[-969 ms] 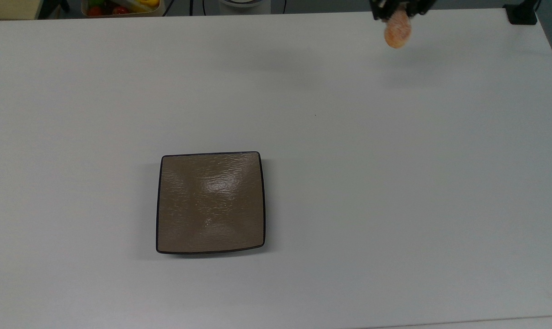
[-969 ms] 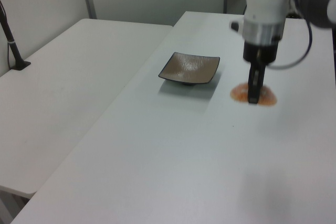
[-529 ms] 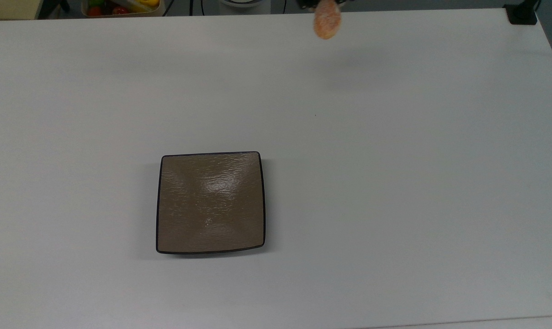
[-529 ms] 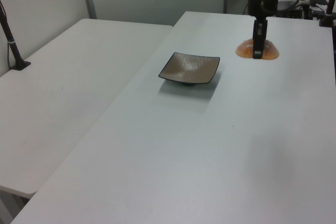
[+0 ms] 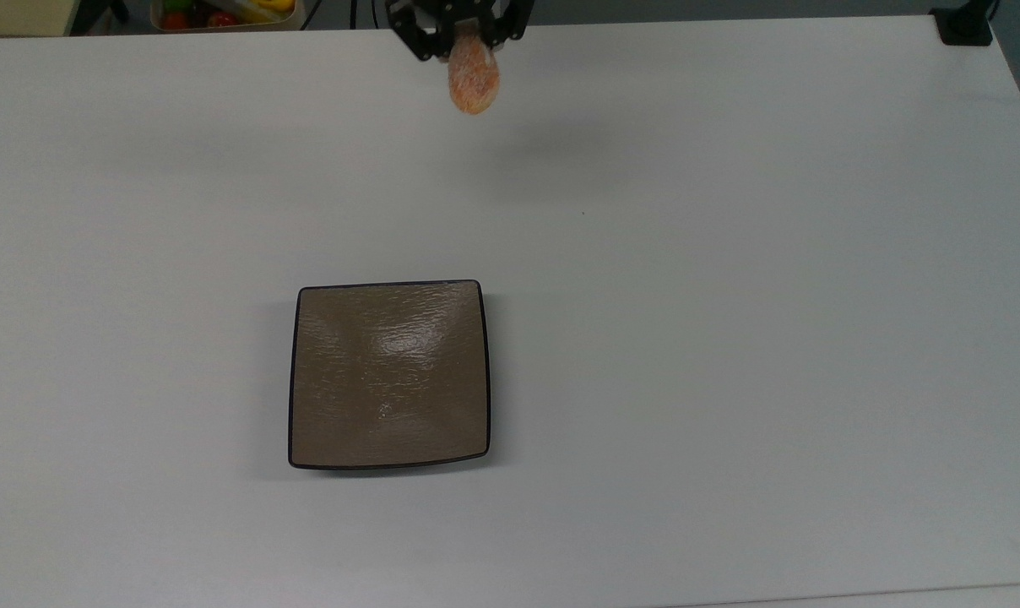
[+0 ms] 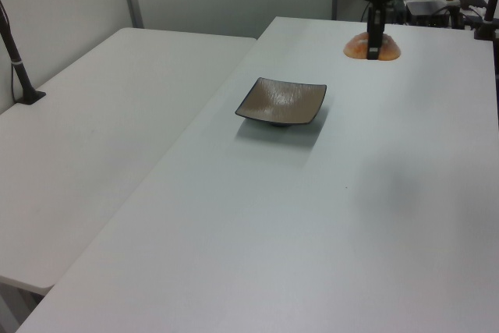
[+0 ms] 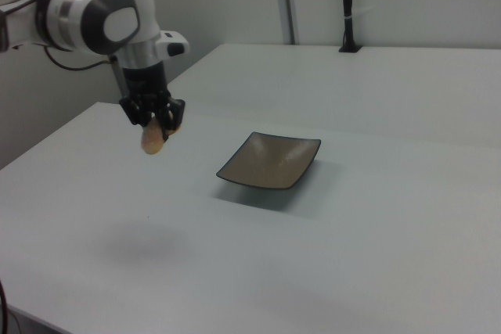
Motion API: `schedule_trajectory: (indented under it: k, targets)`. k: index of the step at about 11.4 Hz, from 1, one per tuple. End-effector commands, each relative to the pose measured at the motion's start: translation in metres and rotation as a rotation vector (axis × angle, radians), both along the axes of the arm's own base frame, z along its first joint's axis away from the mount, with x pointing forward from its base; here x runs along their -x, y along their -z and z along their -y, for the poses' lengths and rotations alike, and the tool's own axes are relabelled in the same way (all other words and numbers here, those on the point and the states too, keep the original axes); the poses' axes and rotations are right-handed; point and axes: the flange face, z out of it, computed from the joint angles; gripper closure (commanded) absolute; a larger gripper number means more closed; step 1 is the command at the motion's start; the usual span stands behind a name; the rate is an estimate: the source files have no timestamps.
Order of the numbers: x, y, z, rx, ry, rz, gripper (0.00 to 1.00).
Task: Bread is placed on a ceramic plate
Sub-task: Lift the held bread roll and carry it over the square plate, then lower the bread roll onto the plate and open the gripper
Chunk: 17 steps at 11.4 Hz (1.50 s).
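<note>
Gripping one bread (image 5: 474,78), the claw (image 5: 462,34) sits at the 12 o'clock edge of the top view, its two black fingers closed on the upper end of the roll. The bread is a small oval, orange-brown with a pale grainy dusting, and it hangs above the white table (image 5: 729,338), well apart from the plate. One ceramic plate (image 5: 389,374) lies toward 8 o'clock from the picture's middle: square, shallow, glossy taupe-brown, with a thin dark rim, rounded corners and a rippled surface. At the 11 o'clock corner stands one box of colourful items (image 5: 223,13), too small to identify.

In the left view, the claw (image 6: 373,46) is at 1 o'clock, one dark finger crossing the front of the bread (image 6: 387,49), which looks here wide and flat. The plate (image 6: 281,101) rests on the smooth table (image 6: 312,232), toward 8 o'clock from the bread.

In the right view, the white and grey arm (image 7: 102,17) comes from 10 o'clock. Its claw (image 7: 156,119) pinches the bread (image 7: 152,140), which hangs downward, lifted over the table (image 7: 352,256). The plate (image 7: 271,161) lies at 3 o'clock from the bread, its corners slightly raised.
</note>
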Motion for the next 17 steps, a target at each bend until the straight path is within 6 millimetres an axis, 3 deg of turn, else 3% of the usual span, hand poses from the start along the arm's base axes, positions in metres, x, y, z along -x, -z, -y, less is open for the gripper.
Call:
schedule_trajectory:
  k: [1, 4, 7, 12, 15, 17]
  targets:
    - [-0.058, 0.025, 0.018, -0.006, -0.059, 0.049, 0.78]
    - [-0.095, 0.048, 0.05, 0.013, -0.061, 0.157, 0.76]
    - [-0.139, 0.088, 0.071, 0.033, -0.09, 0.247, 0.75]
    - [-0.18, 0.154, 0.071, 0.059, -0.072, 0.367, 0.7]
    - [-0.191, 0.188, 0.063, 0.065, -0.073, 0.415, 0.68]
    - [-0.194, 0.21, 0.06, 0.066, -0.074, 0.417, 0.6]
